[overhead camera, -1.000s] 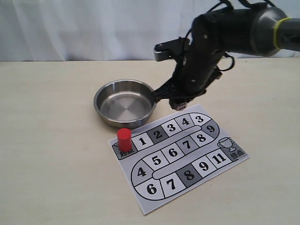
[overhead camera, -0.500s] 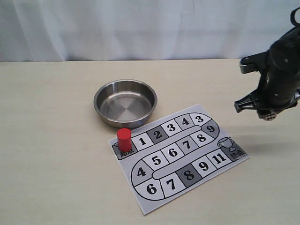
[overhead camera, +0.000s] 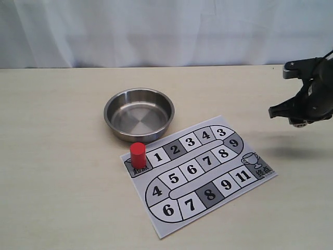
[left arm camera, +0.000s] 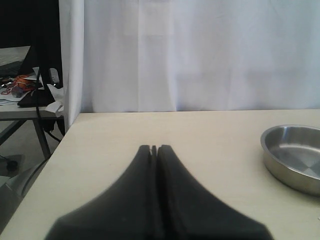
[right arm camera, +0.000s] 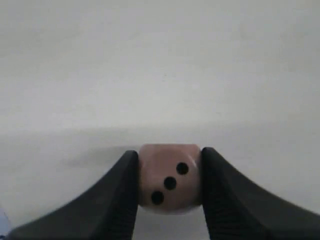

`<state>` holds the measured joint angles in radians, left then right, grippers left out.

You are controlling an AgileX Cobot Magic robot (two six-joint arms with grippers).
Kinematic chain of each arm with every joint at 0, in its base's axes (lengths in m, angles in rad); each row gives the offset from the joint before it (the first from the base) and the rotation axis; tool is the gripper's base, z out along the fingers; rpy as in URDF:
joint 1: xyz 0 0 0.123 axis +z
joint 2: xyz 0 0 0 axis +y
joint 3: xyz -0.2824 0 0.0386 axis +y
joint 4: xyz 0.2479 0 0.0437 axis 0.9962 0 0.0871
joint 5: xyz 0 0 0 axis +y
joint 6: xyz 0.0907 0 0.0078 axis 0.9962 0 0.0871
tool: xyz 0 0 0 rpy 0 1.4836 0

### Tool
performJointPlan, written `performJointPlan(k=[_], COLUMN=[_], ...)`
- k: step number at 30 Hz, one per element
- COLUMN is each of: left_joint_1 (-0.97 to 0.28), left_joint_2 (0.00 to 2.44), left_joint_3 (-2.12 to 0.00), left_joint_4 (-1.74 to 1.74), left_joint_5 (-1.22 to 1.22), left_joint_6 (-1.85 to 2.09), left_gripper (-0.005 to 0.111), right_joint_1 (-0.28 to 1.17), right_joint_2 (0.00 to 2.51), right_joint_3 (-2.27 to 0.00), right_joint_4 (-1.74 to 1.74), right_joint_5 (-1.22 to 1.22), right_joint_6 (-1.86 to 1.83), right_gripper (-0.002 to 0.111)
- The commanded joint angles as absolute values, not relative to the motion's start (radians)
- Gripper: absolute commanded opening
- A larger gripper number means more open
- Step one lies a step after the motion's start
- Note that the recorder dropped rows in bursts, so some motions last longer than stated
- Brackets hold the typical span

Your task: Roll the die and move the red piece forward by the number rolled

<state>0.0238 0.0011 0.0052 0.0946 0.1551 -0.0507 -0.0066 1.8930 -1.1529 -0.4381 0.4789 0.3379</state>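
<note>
Exterior: red piece (overhead camera: 138, 154) upright on the grey start square at the left corner of the paper board (overhead camera: 209, 194), just beside square 1. Steel bowl (overhead camera: 106, 112) just behind the board, nothing inside. Right gripper (overhead camera: 297, 123) up in the air at the right edge, above the table (overhead camera: 52, 156), well apart from board and bowl. Shadow on the table below it.

Left wrist: left gripper (left arm camera: 154, 148) with fingers pressed together, nothing between them, well above the table. Bowl (left arm camera: 295, 155) off to one side, white curtain (left arm camera: 200, 55) behind.

Right wrist: right gripper (right arm camera: 169, 151) clamped on the die (right arm camera: 169, 177), one black finger on each side. Three pips in a diagonal on the face toward the camera. Die off the surface, pale table blurred beyond.
</note>
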Motion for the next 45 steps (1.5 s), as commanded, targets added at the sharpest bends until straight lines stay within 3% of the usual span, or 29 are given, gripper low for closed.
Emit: performJointPlan(k=[1, 6, 11, 16, 26, 36, 39, 43, 45], left_joint_1=[0.024, 0.024, 0.024, 0.024, 0.024, 0.024, 0.024, 0.024, 0.024], left_joint_2=[0.000, 0.000, 0.000, 0.000, 0.000, 0.000, 0.000, 0.000, 0.000], left_joint_3=[0.000, 0.000, 0.000, 0.000, 0.000, 0.000, 0.000, 0.000, 0.000], left_joint_4=[0.092, 0.092, 0.092, 0.092, 0.092, 0.092, 0.092, 0.092, 0.092], left_joint_5=[0.142, 0.142, 0.142, 0.144, 0.144, 0.144, 0.142, 0.142, 0.142], left_joint_6=[-0.053, -0.053, -0.053, -0.053, -0.053, -0.053, -0.053, -0.053, -0.053], left_gripper=[0.000, 0.000, 0.000, 0.000, 0.000, 0.000, 0.000, 0.000, 0.000], right_joint_1=[-0.009, -0.011, -0.011, -0.011, -0.011, -0.011, -0.011, -0.003, 0.028], right_joint_2=[1.930, 1.950, 1.950, 1.952, 1.952, 1.952, 1.923, 1.852, 1.813], right_joint_3=[-1.151, -1.174, -1.174, -1.174, -1.174, -1.174, -1.174, -1.174, -1.174], right_joint_4=[-0.014, 0.849, 0.964, 0.806, 0.563, 0.543, 0.504, 0.499, 0.451], right_joint_5=[0.379, 0.520, 0.447, 0.418, 0.367, 0.391, 0.463, 0.566, 0.604], right_joint_6=[-0.038, -0.872, -0.896, -0.802, -0.576, -0.560, -0.560, -0.586, -0.611], right_gripper=[0.024, 0.054, 0.094, 0.098, 0.090, 0.087, 0.059, 0.004, 0.004])
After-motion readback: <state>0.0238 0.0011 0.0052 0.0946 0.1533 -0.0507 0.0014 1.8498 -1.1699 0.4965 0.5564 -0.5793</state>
